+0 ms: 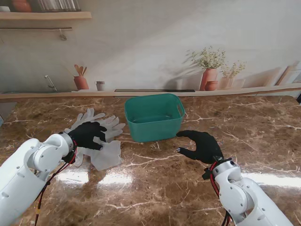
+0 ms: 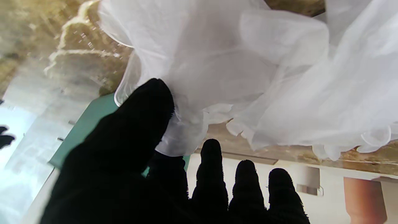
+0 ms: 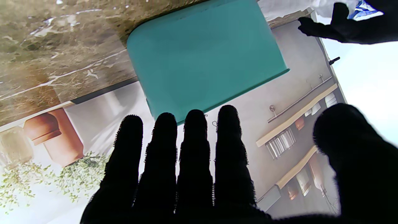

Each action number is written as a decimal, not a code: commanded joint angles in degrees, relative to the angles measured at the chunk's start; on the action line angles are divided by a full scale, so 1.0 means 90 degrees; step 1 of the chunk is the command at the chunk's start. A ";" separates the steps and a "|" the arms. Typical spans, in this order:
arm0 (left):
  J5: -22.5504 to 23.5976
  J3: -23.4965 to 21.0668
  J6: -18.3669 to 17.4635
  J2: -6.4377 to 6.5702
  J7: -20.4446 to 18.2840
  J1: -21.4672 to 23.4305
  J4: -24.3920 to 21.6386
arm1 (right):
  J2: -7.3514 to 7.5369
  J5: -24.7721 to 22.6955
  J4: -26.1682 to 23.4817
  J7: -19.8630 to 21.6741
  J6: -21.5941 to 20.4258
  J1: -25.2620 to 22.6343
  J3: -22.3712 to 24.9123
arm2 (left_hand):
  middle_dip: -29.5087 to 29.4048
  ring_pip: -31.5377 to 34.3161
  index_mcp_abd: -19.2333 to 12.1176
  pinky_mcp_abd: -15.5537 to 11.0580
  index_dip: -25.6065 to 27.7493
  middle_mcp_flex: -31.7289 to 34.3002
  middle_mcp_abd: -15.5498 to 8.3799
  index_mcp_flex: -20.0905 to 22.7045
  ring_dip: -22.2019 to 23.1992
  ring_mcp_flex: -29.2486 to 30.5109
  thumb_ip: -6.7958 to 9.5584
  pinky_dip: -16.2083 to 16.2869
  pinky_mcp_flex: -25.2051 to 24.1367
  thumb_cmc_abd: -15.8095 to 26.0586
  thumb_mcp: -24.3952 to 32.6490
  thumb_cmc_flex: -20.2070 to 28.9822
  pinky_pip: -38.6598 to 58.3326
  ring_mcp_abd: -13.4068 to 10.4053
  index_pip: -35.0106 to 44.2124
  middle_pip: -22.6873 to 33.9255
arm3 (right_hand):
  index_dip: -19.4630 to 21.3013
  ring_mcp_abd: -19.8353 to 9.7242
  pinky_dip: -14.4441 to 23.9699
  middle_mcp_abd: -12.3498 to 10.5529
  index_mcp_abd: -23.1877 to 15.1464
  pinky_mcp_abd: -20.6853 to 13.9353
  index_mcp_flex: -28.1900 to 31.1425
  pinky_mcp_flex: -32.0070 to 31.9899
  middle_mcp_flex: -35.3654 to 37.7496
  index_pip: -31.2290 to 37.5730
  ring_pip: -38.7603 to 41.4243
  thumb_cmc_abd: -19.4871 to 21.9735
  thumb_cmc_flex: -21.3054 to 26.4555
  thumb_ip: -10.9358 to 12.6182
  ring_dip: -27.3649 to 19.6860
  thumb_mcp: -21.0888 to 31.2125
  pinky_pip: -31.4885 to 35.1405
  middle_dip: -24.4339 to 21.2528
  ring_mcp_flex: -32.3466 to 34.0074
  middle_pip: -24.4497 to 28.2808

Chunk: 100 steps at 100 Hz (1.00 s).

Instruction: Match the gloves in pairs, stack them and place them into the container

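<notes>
The left hand is over the gloves, which lie loosely overlapped under and just around it, left of the bin; whether it grips or presses them, or does neither, I cannot tell. The bin looks empty, so I judge the pairing barely begun and the stacking and loading still to do. The left wrist view alone shows its thumb in front of a crumpled edge, while the right hand, spread and holding nothing, hovers just right of the bin, whose wall fills part of its wrist view.
</notes>
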 commanded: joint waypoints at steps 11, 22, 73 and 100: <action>-0.0336 -0.0378 0.0068 -0.0102 0.0305 0.0756 -0.0848 | -0.0004 0.0036 -0.0254 0.0329 0.0437 -0.0131 -0.0341 | 0.0156 0.0342 -0.0098 0.0130 0.0216 0.1368 0.0088 0.0153 0.0130 0.0745 -0.0075 -0.0005 -0.0072 0.0118 0.0282 -0.0010 -0.0072 0.0171 -0.0083 0.0322 | 0.0142 0.0166 0.0393 0.0002 0.0288 0.0191 -0.0081 0.0216 0.0343 0.0122 0.0379 -0.0291 0.0232 0.0047 0.0542 -0.0109 0.0606 0.0444 0.0545 0.0224; -0.0528 -0.0553 0.0043 -0.0137 0.0402 0.1104 -0.1286 | 0.0020 0.0243 -0.0412 0.0688 0.0698 -0.0156 -0.0544 | 0.0536 0.0604 -0.0029 -0.0221 0.0349 0.2348 0.0205 0.0156 0.0349 0.1510 -0.0071 0.0227 -0.0082 0.0120 0.0310 0.0004 0.0062 0.0224 -0.0163 0.0448 | 0.0220 0.0212 0.0695 0.0068 0.0561 0.0317 -0.0483 0.0249 0.0189 -0.0013 0.0429 -0.0367 0.0243 0.0074 0.0737 -0.0474 0.0911 0.0615 0.0608 0.0206; -0.1422 -0.0534 -0.0272 -0.0313 0.1118 0.1849 -0.2004 | 0.0112 0.1462 -0.0417 0.1994 0.1425 0.0254 -0.1222 | 0.0502 0.1286 -0.0051 -0.0107 0.0623 0.3330 -0.0089 -0.0039 0.1081 0.2389 -0.0149 0.0852 -0.0179 0.0203 0.0369 0.0041 0.0412 0.0479 -0.0137 0.0330 | 0.0399 0.0282 0.1073 0.0258 0.1002 0.0339 -0.0652 0.0170 0.0136 -0.0014 0.0620 -0.0450 -0.0533 0.0024 0.1046 -0.0224 0.0972 0.0894 0.0617 0.0443; -0.1531 -0.0375 -0.0421 -0.0374 0.1437 0.1978 -0.2087 | 0.0066 0.2823 -0.0080 0.2431 0.1378 0.0619 -0.1534 | 0.0440 0.1284 -0.0099 -0.0065 0.0717 0.3343 -0.0080 -0.0129 0.1138 0.2389 -0.0167 0.0910 -0.0183 0.0262 0.0290 0.0072 0.0359 0.0551 -0.0142 0.0308 | 0.0542 0.0323 0.1148 0.0311 0.1027 0.0361 -0.0482 0.0177 0.0341 0.0163 0.0723 -0.0254 -0.0705 -0.0027 0.1141 -0.0288 0.1007 0.0999 0.0700 0.0512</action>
